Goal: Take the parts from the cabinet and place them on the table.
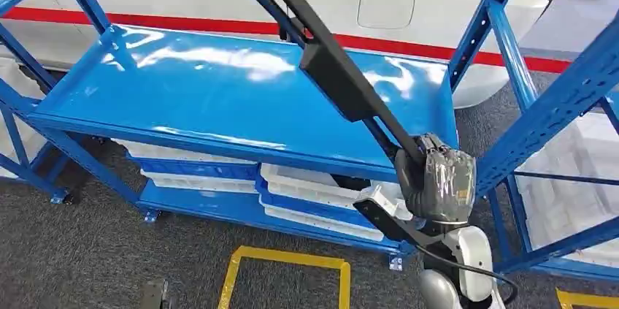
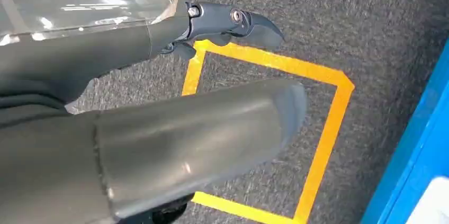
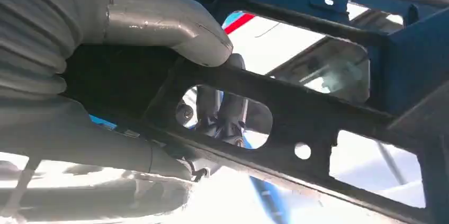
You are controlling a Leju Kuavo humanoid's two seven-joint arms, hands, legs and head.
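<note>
A long black metal part with cut-out holes slants from the top of the head view down to my right hand, which grips its lower end in front of the blue cabinet. The right wrist view shows the thumb and fingers wrapped around the black part. My left hand hangs over the grey carpet with its fingers apart and nothing in it. The cabinet's top shelf is bare.
White trays sit on the cabinet's lower shelves. A second blue rack with white bins stands at the right. A yellow taped square marks the carpet below. A white vehicle body with a red stripe lies behind.
</note>
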